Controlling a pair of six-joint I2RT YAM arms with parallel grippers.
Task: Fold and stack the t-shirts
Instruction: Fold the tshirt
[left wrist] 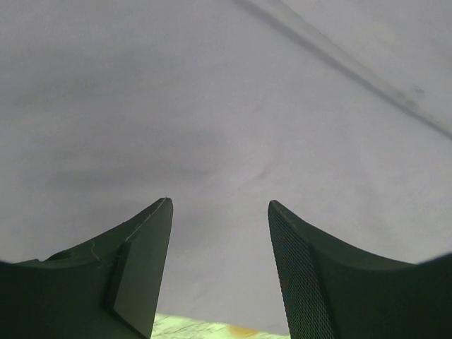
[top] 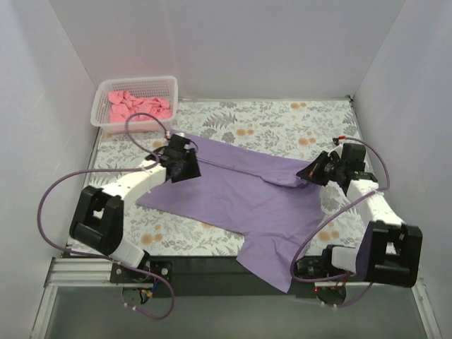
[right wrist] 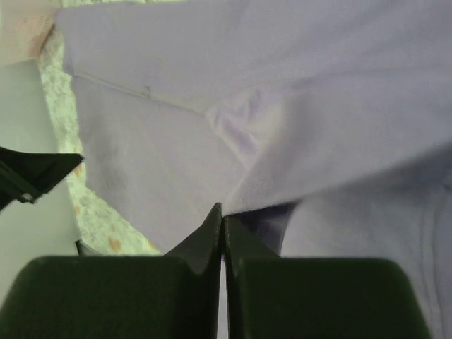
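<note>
The lavender-purple t-shirt lies spread on the floral tablecloth, and one corner hangs over the near table edge. My left gripper hovers over the shirt's far left part. Its jaws stand open and empty over the cloth, as the left wrist view shows. My right gripper is at the shirt's right side, shut on a raised fold of the purple cloth, with the tips pinching its edge. Salmon-pink cloth lies bunched in the basket.
The white mesh basket stands at the far left corner against the walls. The floral tablecloth shows bare behind the shirt. White walls close in the left, back and right sides. The arm bases sit at the near edge.
</note>
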